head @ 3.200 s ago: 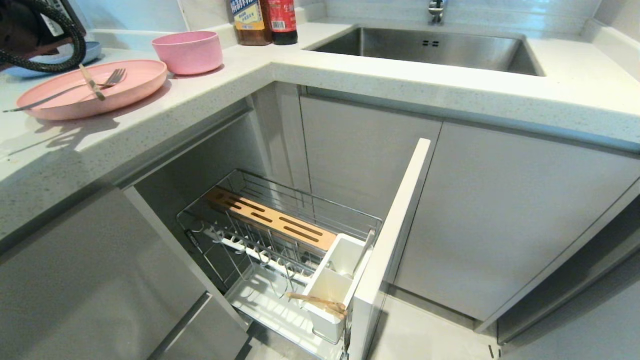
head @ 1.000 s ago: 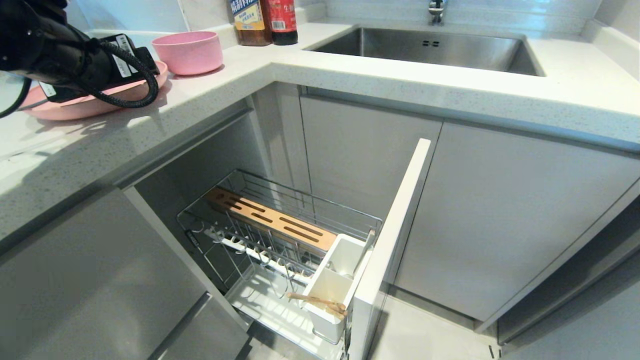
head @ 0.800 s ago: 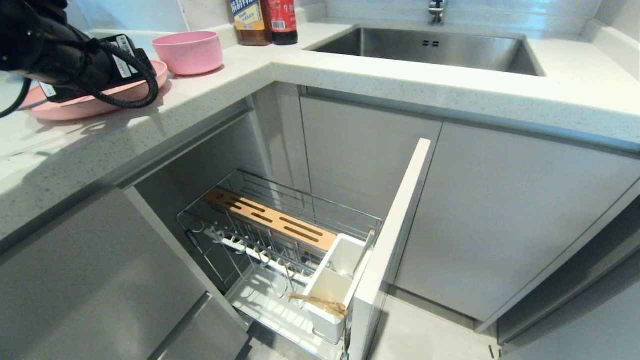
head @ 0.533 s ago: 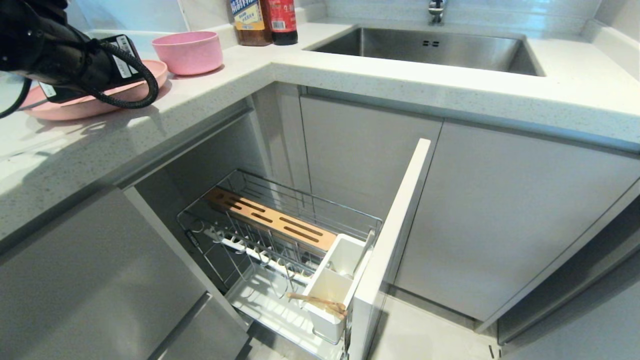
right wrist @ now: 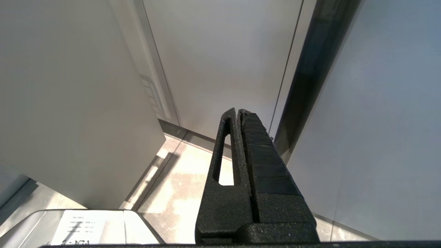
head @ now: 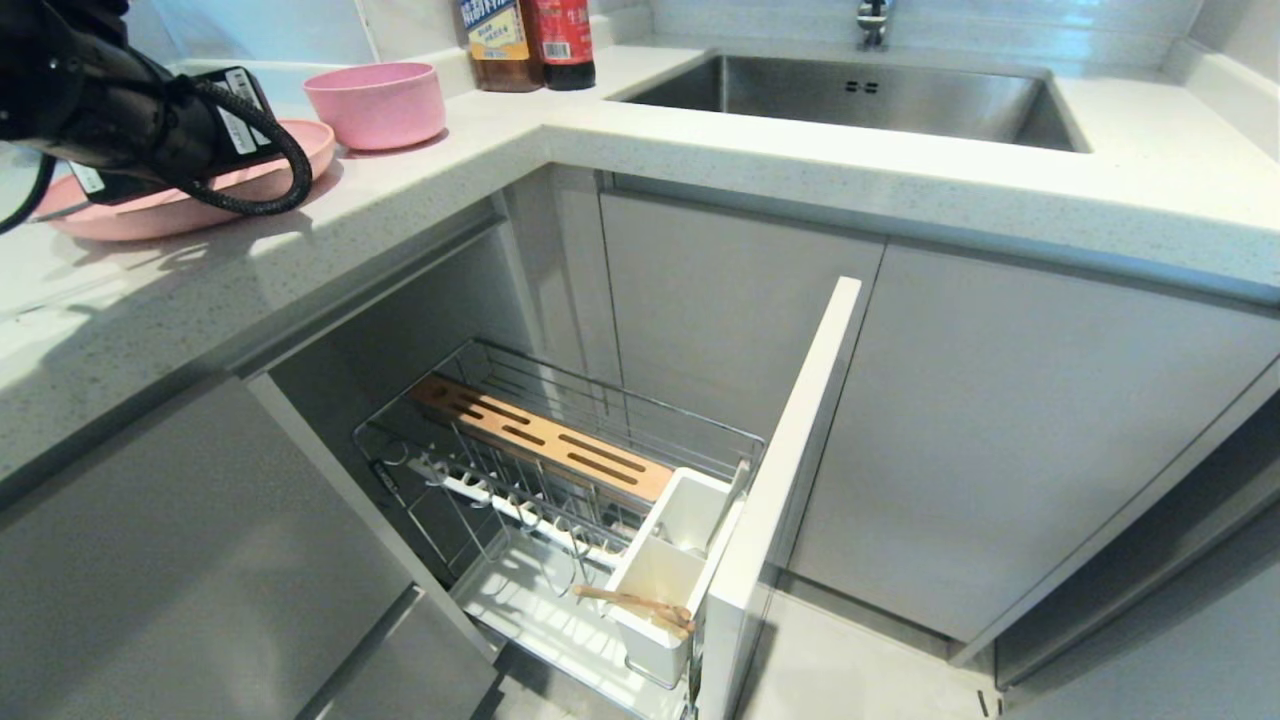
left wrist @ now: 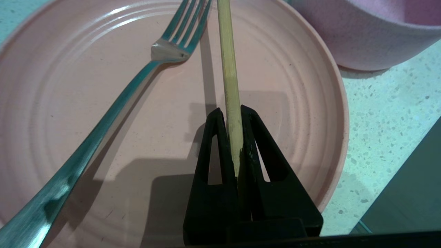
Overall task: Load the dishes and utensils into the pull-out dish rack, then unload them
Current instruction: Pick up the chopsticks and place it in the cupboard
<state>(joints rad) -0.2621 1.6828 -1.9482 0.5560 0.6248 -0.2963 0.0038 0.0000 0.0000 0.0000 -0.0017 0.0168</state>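
The left gripper (left wrist: 233, 113) has just been closed; its jaws are clamped on a chopstick (left wrist: 228, 72) over the plate (left wrist: 303, 86); lifting toward the rack (head: 560, 470) is judged next; the right gripper's (right wrist: 237, 115) jaws are together.

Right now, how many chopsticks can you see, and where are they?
2: one chopstick clamped in the left gripper over the pink plate, one chopstick lying across the rack's white utensil cup.

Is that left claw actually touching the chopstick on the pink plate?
Touching: in the left wrist view the left gripper is shut on the chopstick, one finger on each side, above the plate.
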